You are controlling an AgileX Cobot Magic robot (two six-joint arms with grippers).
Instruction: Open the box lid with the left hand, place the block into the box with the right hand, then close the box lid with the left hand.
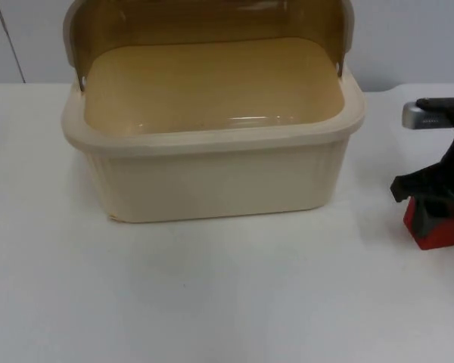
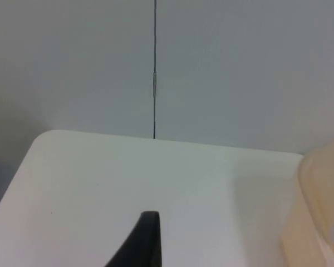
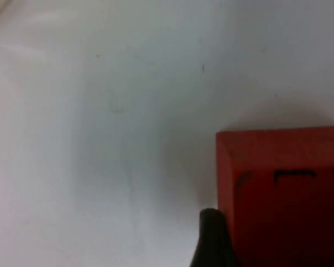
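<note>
Top view shows the cream box (image 1: 212, 162) with its lid (image 1: 204, 19) already raised, lying well to the left of the right gripper (image 1: 437, 208), whose fingers stand around the red block (image 1: 437, 228) on the table (image 1: 212, 295), seemingly clenched on it. Right wrist view shows one fingertip (image 3: 211, 236) touching the block's side. The left gripper (image 2: 139, 242) waits just beside the box; its fingers are open.

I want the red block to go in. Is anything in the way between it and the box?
Nothing visible. The red block sits under the right gripper, and bare table lies between it and the box. The lid is already up; only the near wall needs clearing.
</note>
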